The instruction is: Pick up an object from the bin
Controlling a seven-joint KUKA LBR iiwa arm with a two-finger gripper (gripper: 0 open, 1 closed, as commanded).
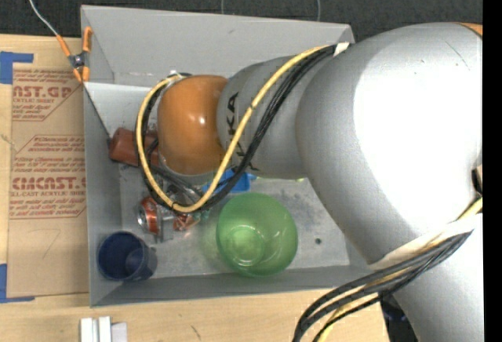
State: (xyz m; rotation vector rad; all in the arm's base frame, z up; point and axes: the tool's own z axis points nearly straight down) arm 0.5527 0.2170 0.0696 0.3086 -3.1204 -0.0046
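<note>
1. Grey metal bin [216, 38] sits on a counter, and the arm [408, 144] comes in from the right and covers most of the bin's right half.
2. The orange cover [188, 125] on the wrist hangs over the left-centre of the bin, with yellow and black cables [259, 97] looped around it.
3. The jaws are under the cover and cables. Cannot tell if they are wide, narrow or holding anything.
4. The nearest thing is a small red and silver thing [149, 215] on the bin floor, just below the wrist end, at lower left.
5. A small orange piece [183, 223] lies just beside it, to its right, at the cable loop.
6. A brown lump [122, 146] lies at the left wall, just beside the orange cover. Cannot tell whether they touch.
7. A clear green cup [255, 237] is at lower centre, its mouth facing the camera, near the front wall.
8. A dark blue cup [121, 256] is in the lower left corner, apart from the green cup.
9. A blue thing [245, 180] peeks out from under the arm, above the green cup, mostly hidden.
</note>
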